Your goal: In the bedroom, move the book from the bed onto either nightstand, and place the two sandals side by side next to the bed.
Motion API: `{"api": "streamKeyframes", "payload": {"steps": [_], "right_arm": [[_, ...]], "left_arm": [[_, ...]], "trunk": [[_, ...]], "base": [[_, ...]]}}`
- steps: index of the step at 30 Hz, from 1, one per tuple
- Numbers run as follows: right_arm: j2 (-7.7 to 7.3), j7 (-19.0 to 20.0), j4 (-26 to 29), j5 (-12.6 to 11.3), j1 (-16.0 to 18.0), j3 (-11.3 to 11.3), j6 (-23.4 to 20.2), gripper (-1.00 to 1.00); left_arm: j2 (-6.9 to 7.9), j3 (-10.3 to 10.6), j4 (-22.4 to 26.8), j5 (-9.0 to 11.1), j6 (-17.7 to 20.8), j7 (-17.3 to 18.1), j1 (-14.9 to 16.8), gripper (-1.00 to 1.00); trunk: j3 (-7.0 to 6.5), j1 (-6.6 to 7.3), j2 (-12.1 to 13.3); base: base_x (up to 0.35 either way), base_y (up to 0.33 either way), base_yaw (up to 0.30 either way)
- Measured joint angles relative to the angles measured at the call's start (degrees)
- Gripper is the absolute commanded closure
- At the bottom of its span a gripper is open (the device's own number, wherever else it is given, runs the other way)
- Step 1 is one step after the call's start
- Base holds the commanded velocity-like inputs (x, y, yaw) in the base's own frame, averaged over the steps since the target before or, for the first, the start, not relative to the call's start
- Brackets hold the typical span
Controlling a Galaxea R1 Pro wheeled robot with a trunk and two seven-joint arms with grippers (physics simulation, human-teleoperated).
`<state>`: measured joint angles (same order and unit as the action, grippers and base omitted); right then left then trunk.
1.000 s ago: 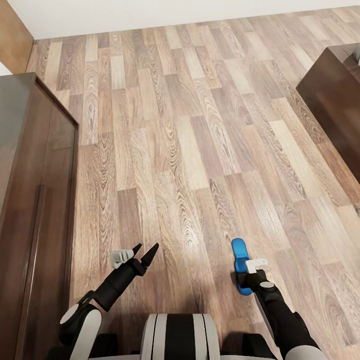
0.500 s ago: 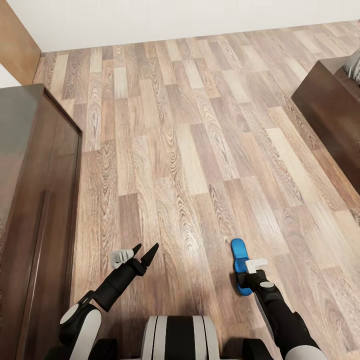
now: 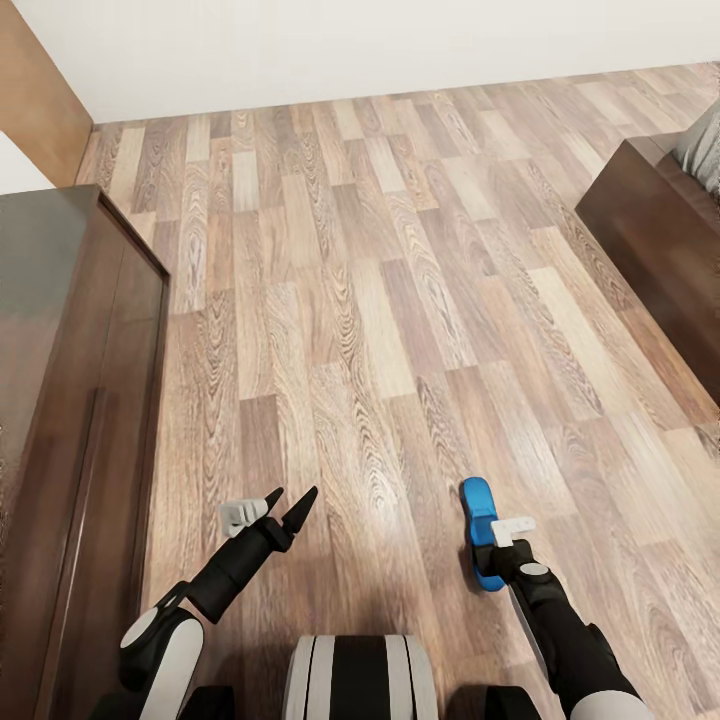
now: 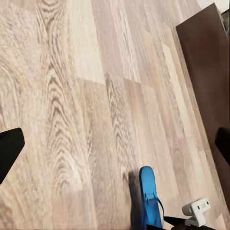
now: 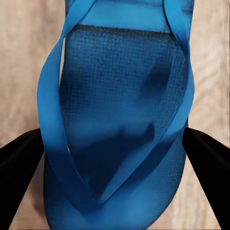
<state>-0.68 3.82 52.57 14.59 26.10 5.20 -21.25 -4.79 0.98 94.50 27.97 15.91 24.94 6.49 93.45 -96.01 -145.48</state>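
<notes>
A bright-blue sandal (image 3: 482, 533) hung over the wood-plank floor (image 3: 380, 300) at about five o'clock in the head view, clamped across its sole between the two dark fingers (image 5: 19, 163) of the right gripper (image 3: 497, 560), toe pointing back toward the robot. At seven o'clock the left gripper (image 3: 287, 503) held nothing, its black fingers spread apart above the planks. A tall dark-brown cabinet (image 3: 70, 420) filled the nine o'clock edge, and the dark bed frame (image 3: 650, 240) sat at two o'clock, well apart from the sandal.
</notes>
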Motion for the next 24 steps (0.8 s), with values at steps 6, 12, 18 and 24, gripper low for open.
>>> {"api": "streamKeyframes", "payload": {"steps": [6,12,18,24], "right_arm": [[-0.11,0.1,0.3,-0.1,0.0,0.2,-0.1,1.0],[-0.13,0.1,0.4,-0.2,0.0,0.5,-0.2,1.0],[-0.13,0.3,0.4,-0.2,0.0,0.7,-0.2,1.0],[-0.21,0.3,0.6,-0.3,0.0,1.0,-0.3,1.0]], "left_arm": [[-0.02,0.1,-0.1,0.0,0.1,0.0,0.0,-1.0],[-0.09,0.2,-0.3,0.0,0.1,-0.1,0.0,-1.0],[-0.11,0.2,-0.3,0.0,0.2,-0.1,0.0,-1.0],[-0.21,0.3,-0.4,-0.1,0.1,-0.1,0.0,-1.0]], "trunk": [[-1.33,0.15,0.1],[-2.66,0.31,0.2],[-3.99,0.46,0.2],[-5.32,0.62,0.3]], "base": [[0.0,0.0,0.0],[0.0,0.0,0.0],[0.0,0.0,0.0],[0.0,0.0,0.0]]}}
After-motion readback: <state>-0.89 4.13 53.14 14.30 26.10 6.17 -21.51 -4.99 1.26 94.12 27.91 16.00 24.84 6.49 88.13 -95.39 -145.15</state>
